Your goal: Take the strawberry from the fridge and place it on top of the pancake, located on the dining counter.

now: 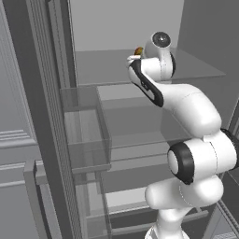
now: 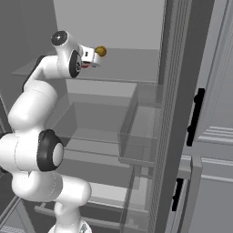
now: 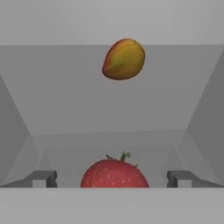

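in the hand view the gripper [image 3: 113, 178] has its 2 dark finger tips [image 3: 43, 178] spread wide, one at 8 o'clock and one at 4 o'clock of the picture, and the strawberry [image 3: 114, 174] sits between them at 6 o'clock, red with a small green stalk on top. neither tip touches it; there is a clear gap on each side, so nothing is pinched yet. the jaws look set wide so that they can straddle the fruit before closing, which suggests the step in hand is the final reach before the grasp.

farther along the same glass shelf [image 3: 109, 140], toward 12 o'clock, lies a yellow-orange fruit [image 3: 124, 59], well apart from the strawberry and out of the jaws' path.

from the base views the arm [image 1: 193, 112] reaches up into the open fridge [image 2: 109, 22], its hand at the upper shelf, where the yellow-orange fruit shows just past the hand. the strawberry is mostly hidden by the hand there, with a red bit showing just under it in the right base view. clear door bins [image 1: 86, 135] sit lower, around 9 o'clock of the arm in the left base view.
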